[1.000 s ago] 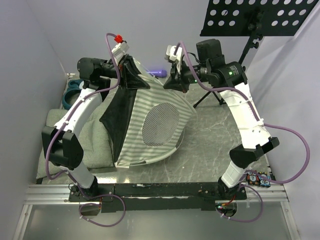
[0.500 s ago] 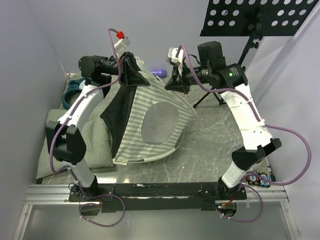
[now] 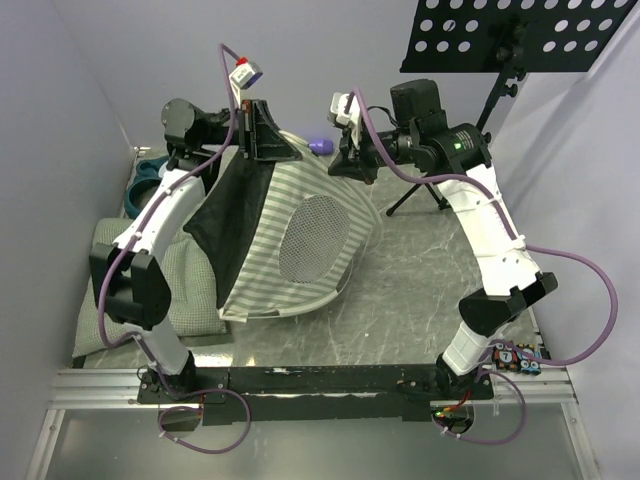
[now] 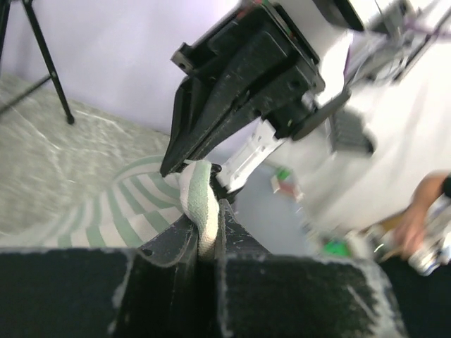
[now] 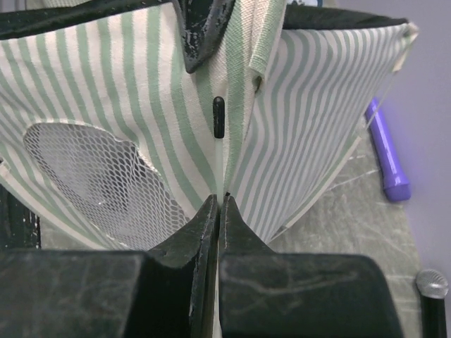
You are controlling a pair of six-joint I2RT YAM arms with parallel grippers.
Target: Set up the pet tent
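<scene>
The pet tent (image 3: 270,215), green-and-white striped with a black lining and a round white mesh panel (image 3: 313,240), hangs lifted by its top over the table. Its lower edge rests near the cushion. My left gripper (image 3: 275,145) is shut on a rolled green-white fabric edge (image 4: 199,201) at the tent's peak. My right gripper (image 3: 350,168) is shut on a thin white rod with a black tip just beside it. In the right wrist view the mesh (image 5: 99,169) lies to the left of my right gripper (image 5: 219,199).
A green-checked quilted cushion (image 3: 190,285) lies at the left, partly under the tent. A teal object (image 3: 145,180) sits in the back left corner. A purple object (image 3: 318,146) lies behind the tent. A black music stand (image 3: 510,40) with tripod legs (image 3: 415,200) stands at the back right.
Both grippers keep their hold. The left arm has moved slightly toward the back, and the tent's body and lower edge have swung left.
</scene>
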